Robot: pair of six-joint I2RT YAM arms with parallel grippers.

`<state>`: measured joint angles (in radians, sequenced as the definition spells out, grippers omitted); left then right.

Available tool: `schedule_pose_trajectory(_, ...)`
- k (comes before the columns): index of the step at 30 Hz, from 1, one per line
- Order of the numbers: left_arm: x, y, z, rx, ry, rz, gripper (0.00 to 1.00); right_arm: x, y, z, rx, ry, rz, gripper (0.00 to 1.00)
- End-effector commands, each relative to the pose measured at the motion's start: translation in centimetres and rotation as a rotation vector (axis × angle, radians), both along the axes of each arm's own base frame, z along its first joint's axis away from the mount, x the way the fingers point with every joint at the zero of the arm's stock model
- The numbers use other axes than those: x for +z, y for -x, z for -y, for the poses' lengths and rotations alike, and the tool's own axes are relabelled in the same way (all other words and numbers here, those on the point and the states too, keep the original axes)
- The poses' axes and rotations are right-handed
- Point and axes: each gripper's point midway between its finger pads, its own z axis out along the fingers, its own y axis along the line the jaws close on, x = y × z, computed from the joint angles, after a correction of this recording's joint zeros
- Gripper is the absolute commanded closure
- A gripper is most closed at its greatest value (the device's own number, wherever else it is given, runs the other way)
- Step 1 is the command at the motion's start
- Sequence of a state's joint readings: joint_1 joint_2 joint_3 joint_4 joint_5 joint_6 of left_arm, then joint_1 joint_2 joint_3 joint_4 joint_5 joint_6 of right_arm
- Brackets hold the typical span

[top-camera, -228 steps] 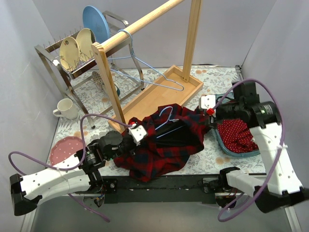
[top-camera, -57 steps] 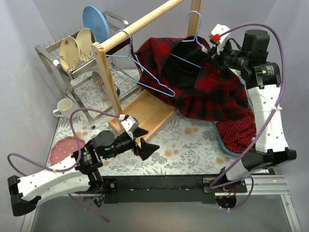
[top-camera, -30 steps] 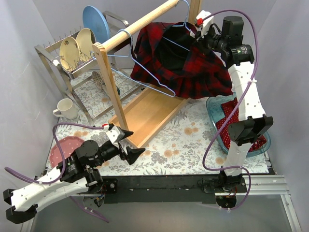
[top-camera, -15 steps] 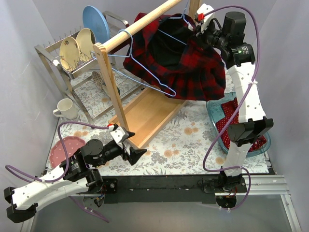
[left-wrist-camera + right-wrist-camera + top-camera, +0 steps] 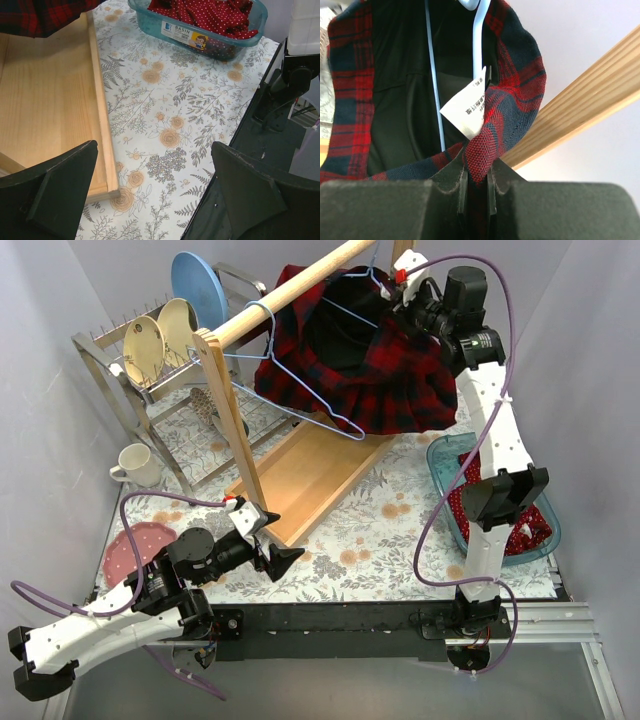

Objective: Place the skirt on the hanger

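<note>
Count: one skirt, two wire hangers, one rod, one basin, one mug, four plates. The skirt hanger sits inside the waistband. The empty hanger hooks over the rod further left and hangs down over the wooden base. Plates: one blue and two cream upright in the dish rack, and one pink flat on the bench. The skirt is up at the far end of the rod, off the bench. Its waist is at the top by the rod and its hem hangs down over the wooden base, just short of the basin. The waist opening faces the top camera, dark lining showing. Its wide axis runs left-right in that view, crossing the rod, which runs near-left to far-right. My right fingers are clenched on the plaid waistband edge, just under the white label, with the far upright post right beside them. The hanger's hook is cut off in the wrist view, so I can't tell if it's over the rod. My left fingers are spread wide with nothing between them, well above the bench near the base's front corner. The basin holds one red dotted cloth.
</note>
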<state>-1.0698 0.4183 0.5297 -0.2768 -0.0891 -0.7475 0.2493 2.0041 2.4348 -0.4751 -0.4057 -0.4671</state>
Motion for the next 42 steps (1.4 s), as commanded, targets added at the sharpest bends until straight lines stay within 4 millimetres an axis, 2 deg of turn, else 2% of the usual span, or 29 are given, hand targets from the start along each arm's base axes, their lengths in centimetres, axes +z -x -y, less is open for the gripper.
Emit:
schedule_pose_trajectory(1, -0.7, -0.1, 0.2, -0.001, -0.019, 0.003, 0.02, 5.2, -0.6, 0.2, -0.018, -0.039, 0.200, 0.99)
schedule_pose_trajectory(7, -0.7, -0.2, 0.2, -0.001, -0.018, 0.005, 0.02, 3.0, -1.2, -0.2, -0.004, -0.016, 0.162, 0.99)
schedule_pose_trajectory(8, -0.6, -0.1, 0.2, -0.001, -0.016, 0.004, 0.02, 3.3, -0.8, -0.1, -0.002, -0.013, 0.165, 0.99)
schedule_pose_trajectory(9, -0.6, -0.1, 0.2, -0.002, -0.015, 0.005, 0.02, 2.5, -0.9, 0.0, -0.003, 0.003, 0.153, 0.98)
schedule_pose_trajectory(10, -0.6, -0.1, 0.2, -0.003, -0.015, 0.006, 0.02, 2.6, -0.5, 0.0, 0.000, 0.007, 0.157, 0.90)
schedule_pose_trajectory(11, -0.6, -0.1, 0.1, -0.002, -0.013, 0.005, 0.02, 3.2, 0.1, 0.1, 0.000, 0.008, 0.167, 0.86)
schedule_pose_trajectory(13, -0.4, 0.0, 0.1, -0.006, -0.008, 0.009, 0.02, 2.8, 0.7, 0.3, 0.004, 0.020, 0.154, 0.76)
schedule_pose_trajectory(14, -0.4, 0.0, 0.1, -0.007, -0.008, 0.009, 0.02, 3.7, 1.6, 0.5, 0.004, 0.019, 0.170, 0.74)
schedule_pose_trajectory(15, -0.2, 0.0, 0.1, -0.007, -0.002, 0.013, 0.02, 3.1, 1.9, 0.6, 0.006, 0.024, 0.151, 0.72)
schedule_pose_trajectory(16, -0.1, 0.1, 0.1, -0.010, -0.002, 0.016, 0.02, 3.4, 2.4, 0.8, 0.005, 0.027, 0.155, 0.67)
schedule_pose_trajectory(17, -0.1, 0.1, 0.1, -0.012, 0.002, 0.016, 0.02, 4.4, 3.4, 1.0, 0.006, 0.024, 0.168, 0.65)
schedule_pose_trajectory(19, 0.1, 0.3, 0.0, -0.021, 0.008, 0.020, 0.02, 4.3, 4.5, 1.1, 0.015, 0.024, 0.153, 0.59)
schedule_pose_trajectory(20, 0.3, 0.4, 0.1, -0.029, 0.015, 0.024, 0.02, 5.3, 5.9, 1.2, 0.027, 0.015, 0.165, 0.57)
schedule_pose_trajectory(28, 1.4, 0.8, -0.3, -0.035, 0.058, 0.039, 0.02, 6.8, 13.1, 2.2, 0.078, -0.004, 0.150, 0.40)
schedule_pose_trajectory(29, 1.6, 0.8, -0.3, -0.035, 0.063, 0.040, 0.02, 7.1, 14.6, 2.5, 0.080, -0.002, 0.154, 0.39)
schedule_pose_trajectory(31, 2.2, 1.1, -0.4, -0.046, 0.087, 0.048, 0.02, 7.5, 16.2, 3.1, 0.071, 0.001, 0.163, 0.35)
schedule_pose_trajectory(32, 2.7, 1.3, -0.4, -0.055, 0.103, 0.053, 0.02, 8.7, 18.2, 3.8, 0.064, -0.003, 0.194, 0.34)
schedule_pose_trajectory(33, 2.9, 1.5, -0.5, -0.057, 0.122, 0.055, 0.02, 7.6, 18.8, 3.9, 0.065, 0.006, 0.163, 0.34)
schedule_pose_trajectory(34, 3.5, 1.6, -0.5, -0.062, 0.143, 0.062, 0.02, 7.4, 19.6, 4.2, 0.061, 0.013, 0.161, 0.33)
schedule_pose_trajectory(35, 3.6, 1.6, -0.6, -0.060, 0.151, 0.063, 0.02, 8.2, 21.5, 5.0, 0.049, 0.008, 0.186, 0.32)
schedule_pose_trajectory(36, 4.0, 1.7, -0.7, -0.060, 0.163, 0.065, 0.02, 6.1, 21.8, 5.2, 0.045, 0.023, 0.131, 0.32)
schedule_pose_trajectory(37, 4.1, 1.6, -0.8, -0.048, 0.169, 0.058, 0.02, 5.4, 22.3, 5.9, 0.027, 0.033, 0.122, 0.31)
schedule_pose_trajectory(38, 4.2, 1.5, -1.0, -0.037, 0.173, 0.052, 0.02, 5.5, 23.8, 6.9, 0.001, 0.035, 0.136, 0.30)
schedule_pose_trajectory(39, 4.3, 1.4, -1.0, -0.030, 0.177, 0.049, 0.02, 4.3, 24.1, 7.5, -0.019, 0.047, 0.111, 0.30)
schedule_pose_trajectory(40, 4.3, 1.3, -1.1, -0.019, 0.178, 0.040, 0.02, 1.5, 23.7, 9.1, -0.069, 0.068, 0.040, 0.29)
schedule_pose_trajectory(42, 4.3, 1.2, -1.2, -0.013, 0.173, 0.034, 0.02, -0.5, 24.9, 10.8, -0.116, 0.082, 0.002, 0.29)
